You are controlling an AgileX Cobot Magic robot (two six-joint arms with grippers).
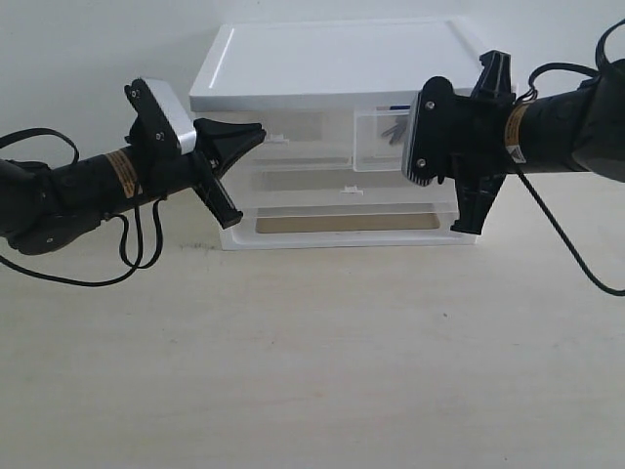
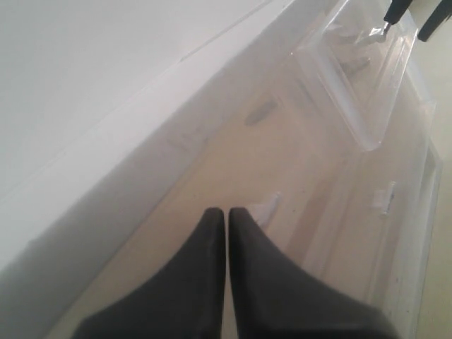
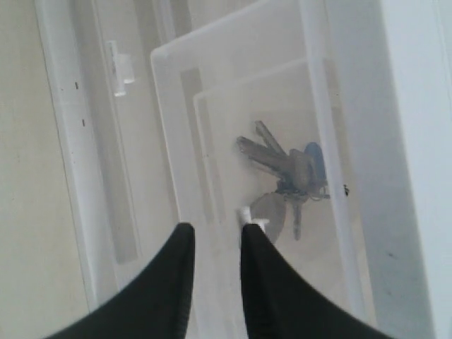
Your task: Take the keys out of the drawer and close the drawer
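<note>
The keys [image 3: 286, 173] lie inside the small right-hand drawer [image 3: 233, 106], with the blue fob [image 3: 314, 159] and the grey oval tag [image 3: 272, 212] showing through the clear plastic. This drawer [image 1: 376, 147] stands pulled partway out of the white unit, and the keys [image 1: 394, 130] show faintly inside. My right gripper [image 3: 215, 236] is open by a narrow gap in front of the drawer. One fingertip touches the white tab handle [image 3: 253, 220]. My left gripper [image 1: 256, 132] is shut and empty, pointing at the left small drawer [image 1: 293, 147].
Below the two small drawers are a wide drawer [image 1: 342, 200] with its own tab [image 3: 120, 67] and a bottom drawer [image 1: 342, 227], both pushed in. The unit's white top [image 1: 332, 63] overhangs them. The pale tabletop [image 1: 312, 362] lies in front.
</note>
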